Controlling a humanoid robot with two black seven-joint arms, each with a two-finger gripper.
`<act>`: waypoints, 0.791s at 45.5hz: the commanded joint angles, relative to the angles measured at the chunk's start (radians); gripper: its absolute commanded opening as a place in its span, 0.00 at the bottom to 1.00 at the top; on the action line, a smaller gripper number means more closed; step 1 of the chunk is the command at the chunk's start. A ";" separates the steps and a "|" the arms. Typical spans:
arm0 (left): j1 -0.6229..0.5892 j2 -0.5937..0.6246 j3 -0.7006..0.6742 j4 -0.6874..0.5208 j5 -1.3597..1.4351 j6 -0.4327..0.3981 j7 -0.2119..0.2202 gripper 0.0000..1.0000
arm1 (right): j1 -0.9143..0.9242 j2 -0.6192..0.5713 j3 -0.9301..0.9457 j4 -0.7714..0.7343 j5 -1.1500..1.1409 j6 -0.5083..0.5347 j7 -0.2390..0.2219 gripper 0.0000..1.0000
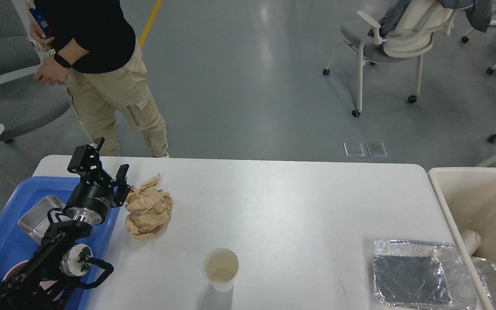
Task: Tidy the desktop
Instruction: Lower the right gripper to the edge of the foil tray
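I am looking down at a wide white surface (pixel 282 206) that is filling the middle of the view, the desktop I am working over. My left gripper (pixel 109 178) is hovering above its left end, over the right edge of a blue tray (pixel 2 241), with its two black fingers spread apart and holding nothing. One finger is sitting just beside a crumpled ball of brown paper (pixel 149 209), which is lying on the surface right of the tray (whether the finger is touching the paper, I cannot tell). A small metal pan (pixel 37 217) is resting inside the tray, partly hidden by my arm. Near the front edge, a white paper cup (pixel 220 269) is standing upright. A foil tray (pixel 420 275) is lying at the front right corner, just beside a beige bin (pixel 480 198) off the right end. A person (pixel 101 73) in khaki trousers is standing behind the far left corner. My right arm is not showing in this view.
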 commanded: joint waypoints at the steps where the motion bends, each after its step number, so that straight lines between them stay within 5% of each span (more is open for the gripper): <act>1: 0.002 0.007 -0.001 0.000 0.000 0.000 -0.002 0.97 | -0.001 0.031 -0.066 0.003 -0.160 0.013 0.091 1.00; 6: 0.004 0.013 -0.001 0.000 0.000 0.000 -0.002 0.97 | 0.000 0.046 -0.131 0.015 -0.341 0.033 0.219 1.00; 20: 0.014 0.020 -0.004 0.001 0.000 0.000 -0.014 0.97 | 0.010 0.111 -0.212 0.020 -0.645 0.034 0.420 1.00; 36: 0.028 0.026 -0.006 0.014 0.000 0.000 -0.028 0.97 | 0.037 0.189 -0.355 0.084 -0.809 0.034 0.451 1.00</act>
